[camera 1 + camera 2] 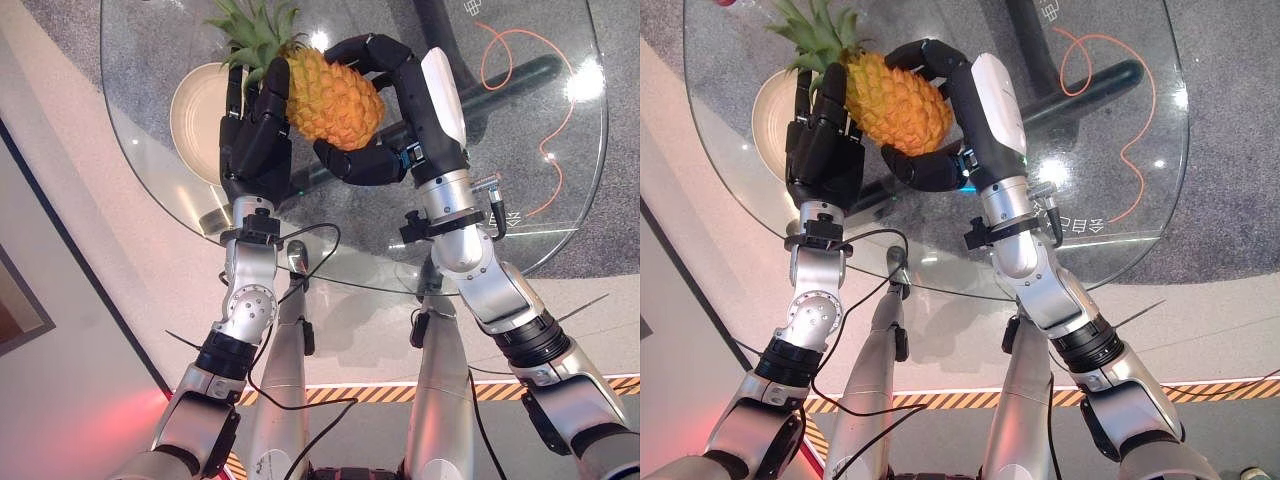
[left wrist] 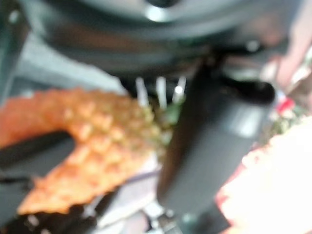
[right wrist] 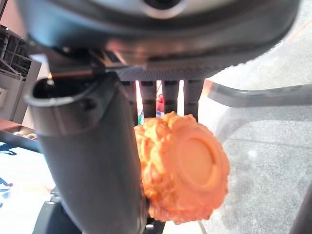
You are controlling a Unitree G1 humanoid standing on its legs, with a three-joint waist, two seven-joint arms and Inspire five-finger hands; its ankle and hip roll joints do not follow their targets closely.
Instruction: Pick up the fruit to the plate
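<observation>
One pineapple (image 1: 333,97), one plate (image 1: 196,110), one glass table (image 1: 560,170) and two hands are counted.

The pineapple is held above the glass table, just beside the plate and partly over the plate's near rim. Its green crown (image 1: 255,32) is directed toward the plate; its flat base is directed away from the plate.

The right hand (image 1: 395,110) is wrapped round the pineapple. Its fingers (image 1: 360,50) are curled over the far side of the fruit and its thumb (image 1: 355,162) is curled under the near side, so that the body of the pineapple is seated between them. In the right wrist view, the base of the pineapple (image 3: 187,170) is seen against the thumb, with the row of fingers behind it.

The left hand (image 1: 255,135) is placed against the plate-side flank of the pineapple. Its fingers (image 1: 272,85) are extended nearly straight along the fruit, touching it below the crown, and are not closed round it.

The plate is set on the glass table, on the crown side of the pineapple.
</observation>
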